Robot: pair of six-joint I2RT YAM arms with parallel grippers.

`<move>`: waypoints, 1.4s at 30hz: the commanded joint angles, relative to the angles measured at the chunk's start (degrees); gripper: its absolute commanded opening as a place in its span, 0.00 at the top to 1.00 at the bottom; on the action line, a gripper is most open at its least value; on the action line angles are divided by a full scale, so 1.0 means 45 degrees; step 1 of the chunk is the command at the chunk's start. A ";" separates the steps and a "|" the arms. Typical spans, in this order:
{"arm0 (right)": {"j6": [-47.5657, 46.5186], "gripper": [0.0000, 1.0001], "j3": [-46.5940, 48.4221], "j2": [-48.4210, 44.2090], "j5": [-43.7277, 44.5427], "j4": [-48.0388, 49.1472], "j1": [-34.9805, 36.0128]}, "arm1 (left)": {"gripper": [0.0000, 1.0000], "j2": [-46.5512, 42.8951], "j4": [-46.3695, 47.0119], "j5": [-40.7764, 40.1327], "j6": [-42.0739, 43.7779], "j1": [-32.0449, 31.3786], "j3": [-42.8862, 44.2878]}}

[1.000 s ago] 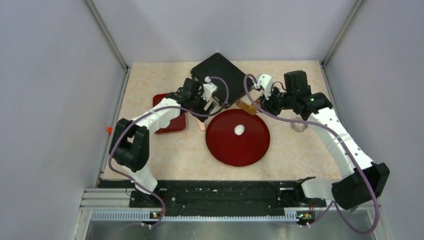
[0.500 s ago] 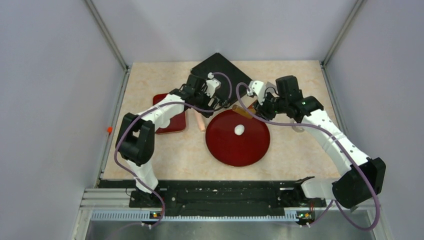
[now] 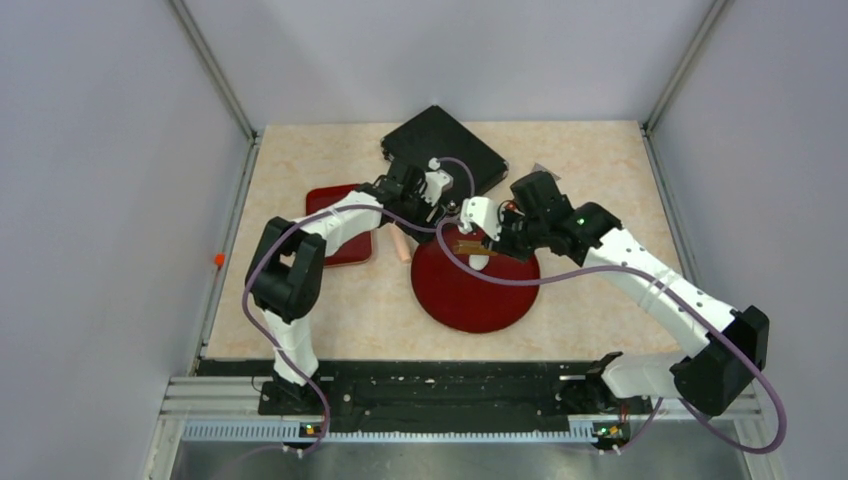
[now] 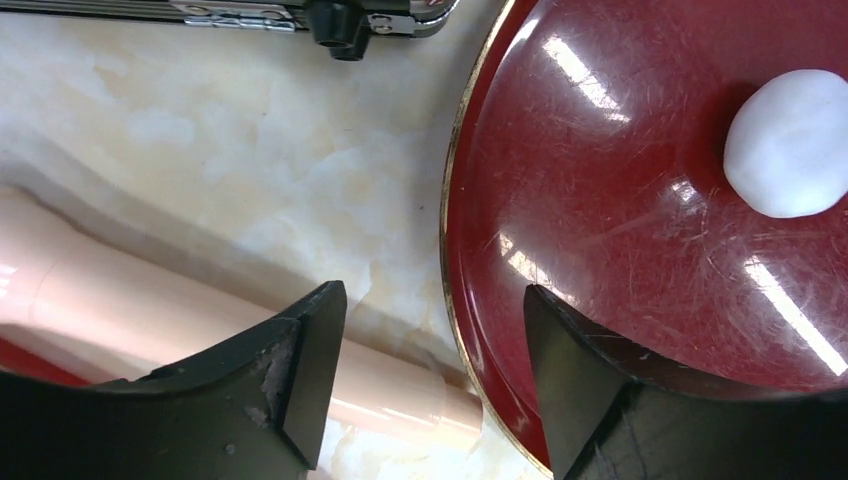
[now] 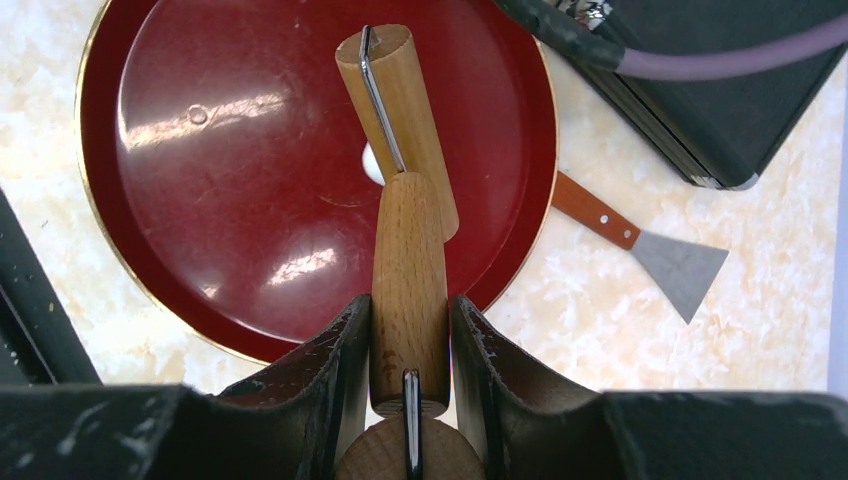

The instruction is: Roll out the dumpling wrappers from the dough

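Looking soft, light and tacky, the dough (image 4: 790, 145) is sitting near the centre of the red plate (image 3: 470, 300); I judge pressing from above suits it better than pinching. The right hand (image 5: 410, 312) is clenching the wooden roller (image 5: 408, 250) over it, and the left hand (image 4: 432, 318) is hovering released at the plate's 11 o'clock rim.

Top camera sitting high behind the arm bases, looking down and forward over the whole bench (image 3: 600, 165), far off. Left wrist camera riding just behind the left claw (image 4: 432, 300), pointing down, very near: catching bench, the plate (image 4: 600, 250) rim and the dough (image 4: 790, 140). Right wrist camera looking down past the right claw (image 5: 410, 305) and its roller (image 5: 408, 250), farther off, taking in nearly the whole plate. All three views sharing the plate; both wrist views sharing the dough.
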 commanded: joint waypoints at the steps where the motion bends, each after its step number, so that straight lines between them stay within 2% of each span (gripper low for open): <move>1: -0.0295 1.00 0.0691 0.0068 0.0495 -0.0041 0.0472 | 0.31 0.0563 0.0483 0.0396 -0.0228 -0.0030 0.0176; 5: -0.0393 1.00 0.0924 0.0551 0.0848 -0.0164 0.0705 | 0.39 0.1065 0.0429 0.0613 -0.0362 -0.0050 0.0334; 8: -0.0671 1.00 0.0923 0.0916 0.1795 -0.0276 0.1220 | 0.51 0.1389 0.0396 0.0719 -0.0446 -0.0049 0.0462; 12: -0.1455 1.00 0.0779 0.1235 0.3251 -0.0451 0.1840 | 0.76 0.1664 0.0363 0.0869 -0.0524 -0.0094 0.0409; 15: -0.1764 1.00 0.0837 0.1318 0.3996 -0.0450 0.2030 | 0.88 0.1750 0.0281 0.0858 -0.0449 -0.0086 0.0316; 17: -0.1887 1.00 0.0953 0.1278 0.4158 -0.0461 0.2078 | 1.00 0.1752 0.0288 0.0718 -0.0429 -0.0094 0.0200; 23: -0.2247 1.00 0.0853 0.1131 0.4447 0.0286 0.2145 | 1.00 0.1530 0.0950 0.0469 -0.0628 -0.0087 -0.0318; 32: -0.2098 1.00 0.0841 0.2223 0.4956 0.0316 0.2632 | 1.00 0.0997 0.2260 -0.0598 -0.1248 -0.0090 -0.1215; 42: -0.1897 1.00 0.1109 0.3189 0.4873 -0.0451 0.2644 | 1.00 0.0499 0.3183 -0.0909 -0.1415 -0.0091 -0.1990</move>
